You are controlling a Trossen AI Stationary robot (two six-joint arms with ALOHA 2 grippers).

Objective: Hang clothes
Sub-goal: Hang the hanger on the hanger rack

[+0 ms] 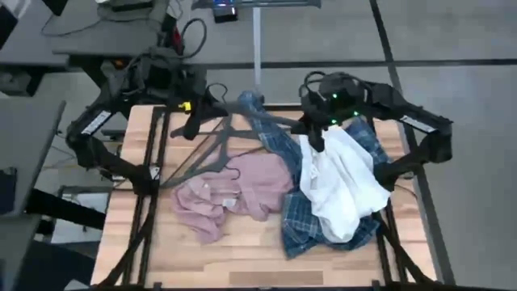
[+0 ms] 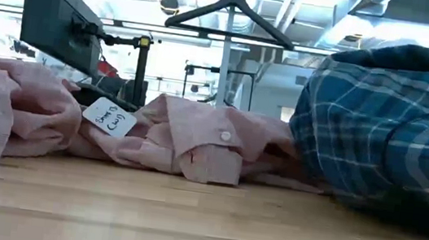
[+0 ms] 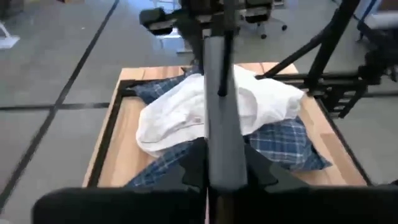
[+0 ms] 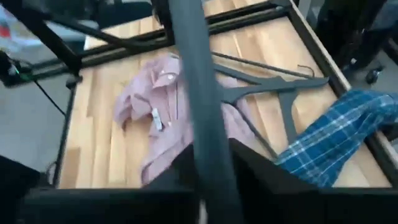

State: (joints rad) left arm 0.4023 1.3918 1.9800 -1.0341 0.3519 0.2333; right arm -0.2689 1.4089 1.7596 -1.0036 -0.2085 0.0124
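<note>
L tool (image 1: pixel 192 128) & R tool (image 1: pixel 315 129) both clamped on hanger (image 1: pixel 242 109) above surface; next: open L tool

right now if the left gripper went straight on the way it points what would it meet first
Probably the white shirt, heaped on the plaid shirt straight ahead of the left gripper in its wrist view; depth is unclear.

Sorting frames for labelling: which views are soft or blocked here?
Left wrist view: a blurred dark bar crosses the white shirt. Right wrist view: a similar bar cuts across the pink shirt. Low view: bright backlit room, plaid shirt looming close. High view: soft but unobstructed.
</note>
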